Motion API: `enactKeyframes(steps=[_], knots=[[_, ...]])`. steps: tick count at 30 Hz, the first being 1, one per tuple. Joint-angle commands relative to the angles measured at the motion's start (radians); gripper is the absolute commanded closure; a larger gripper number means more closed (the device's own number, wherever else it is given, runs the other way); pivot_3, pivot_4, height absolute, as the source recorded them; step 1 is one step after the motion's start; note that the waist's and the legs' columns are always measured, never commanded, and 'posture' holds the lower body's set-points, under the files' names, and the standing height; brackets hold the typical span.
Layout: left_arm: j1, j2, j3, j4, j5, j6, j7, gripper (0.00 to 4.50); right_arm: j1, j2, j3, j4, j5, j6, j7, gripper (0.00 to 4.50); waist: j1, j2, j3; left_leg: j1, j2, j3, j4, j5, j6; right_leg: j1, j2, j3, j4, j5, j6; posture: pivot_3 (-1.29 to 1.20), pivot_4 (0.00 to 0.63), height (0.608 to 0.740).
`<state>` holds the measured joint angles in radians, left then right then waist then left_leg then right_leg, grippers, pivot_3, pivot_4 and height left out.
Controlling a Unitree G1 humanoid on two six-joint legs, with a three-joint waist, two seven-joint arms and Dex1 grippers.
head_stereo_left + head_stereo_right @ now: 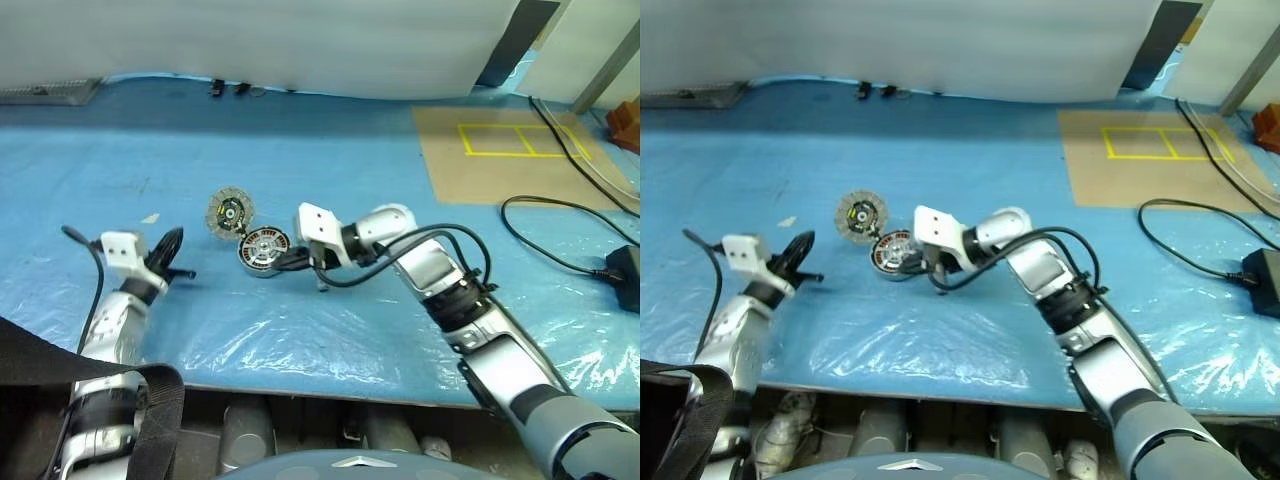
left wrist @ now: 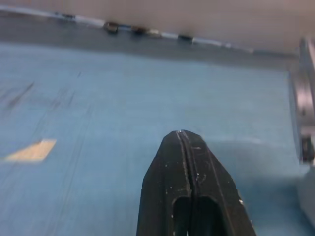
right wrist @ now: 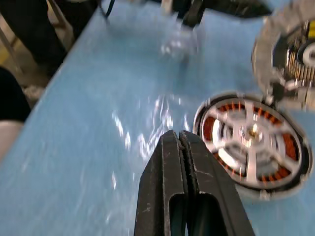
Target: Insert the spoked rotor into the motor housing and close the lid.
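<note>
One step looks done: rotor (image 3: 251, 135) sits in housing (image 1: 263, 250). Lid (image 1: 230, 212), at its eleven o'clock, remains unclosed. Left gripper (image 1: 172, 252) and right gripper (image 3: 180, 142) clenched, empty.

Table (image 1: 300, 150): blue covering, matt and smooth at the far edge; near edge overlaid with clear plastic sheet (image 1: 300, 345), glossy, wrinkled, throwing white glints.

Motor housing (image 3: 253, 142): silver-grey metal wall, dull sheen; copper-brown windings show between the spokes. Rotor (image 3: 246, 135): bright polished metal, mirror-like on spokes and hub. Lid (image 1: 230, 212): pale speckled rim, dark centre, low shine.

Left gripper (image 2: 186, 167) and right gripper (image 3: 179, 167): black plastic fingers, matt, faintly scuffed with pale specks.

Far right corner: brown board (image 1: 490, 160), matt, looks like cardboard, marked with yellow tape. Black cable (image 1: 550, 235): smooth rubbery finish.
</note>
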<state>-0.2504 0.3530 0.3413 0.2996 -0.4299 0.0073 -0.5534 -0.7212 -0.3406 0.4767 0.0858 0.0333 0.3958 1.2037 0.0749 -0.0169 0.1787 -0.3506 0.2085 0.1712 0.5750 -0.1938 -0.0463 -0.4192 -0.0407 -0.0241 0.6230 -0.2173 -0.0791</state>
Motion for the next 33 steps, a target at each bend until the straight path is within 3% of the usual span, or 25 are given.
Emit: enactKeyframes(steps=[1, 9, 17, 20, 28, 33], knots=[[-0.092, 0.020, -0.016, 0.097, -0.004, -0.023, -0.071, 4.50, 0.020, -0.021, 0.002, -0.119, 0.025, 0.038, 0.012, 4.48, -0.007, 0.000, 0.000, 0.000, 0.000, 0.000, 0.000, 0.000, 0.000, 0.000, 0.000, 0.000, 0.000, 0.000, 0.000, 0.00, 0.150, 0.740], [-0.298, 0.024, -0.091, 0.326, 0.012, 0.017, -0.252, 4.50, 0.049, -0.047, -0.035, -0.197, 0.047, 0.144, -0.047, 4.48, -0.004, 0.000, 0.000, -0.002, -0.001, 0.000, -0.002, 0.000, 0.000, -0.003, 0.000, 0.000, 0.000, 0.000, 0.000, 0.00, 0.150, 0.740], [-0.410, 0.013, -0.112, 0.334, -0.053, 0.132, -0.447, 4.50, 0.061, -0.102, -0.038, -0.216, 0.061, 0.161, -0.057, 4.48, 0.009, -0.001, 0.000, -0.003, -0.001, 0.000, -0.002, 0.000, 0.000, -0.003, -0.001, 0.000, 0.000, 0.000, 0.000, 0.00, 0.150, 0.740], [-0.411, 0.006, -0.136, 0.278, -0.072, 0.186, -0.509, 4.50, 0.053, -0.104, -0.089, -0.233, 0.121, 0.218, -0.058, 4.48, 0.009, 0.000, 0.000, -0.003, -0.001, 0.000, -0.002, 0.000, 0.000, -0.003, -0.001, 0.000, 0.000, 0.000, 0.000, 0.00, 0.150, 0.740], [-0.314, 0.039, -0.342, 0.125, 0.092, 0.171, -0.565, 4.50, 0.034, -0.088, -0.185, -0.247, 0.224, 0.303, -0.098, 4.48, 0.018, 0.000, 0.000, -0.003, -0.001, 0.000, -0.003, 0.000, 0.000, -0.003, -0.001, 0.000, -0.001, 0.000, 0.000, 0.00, 0.150, 0.740], [-0.247, 0.070, -0.410, 0.066, 0.186, 0.139, -0.524, 4.50, -0.003, 0.011, -0.240, -0.178, 0.218, 0.232, -0.234, 4.48, 0.014, 0.000, 0.001, -0.002, -0.001, 0.000, -0.003, 0.000, 0.000, -0.003, -0.001, 0.000, -0.001, 0.000, 0.000, 0.00, 0.150, 0.740]])
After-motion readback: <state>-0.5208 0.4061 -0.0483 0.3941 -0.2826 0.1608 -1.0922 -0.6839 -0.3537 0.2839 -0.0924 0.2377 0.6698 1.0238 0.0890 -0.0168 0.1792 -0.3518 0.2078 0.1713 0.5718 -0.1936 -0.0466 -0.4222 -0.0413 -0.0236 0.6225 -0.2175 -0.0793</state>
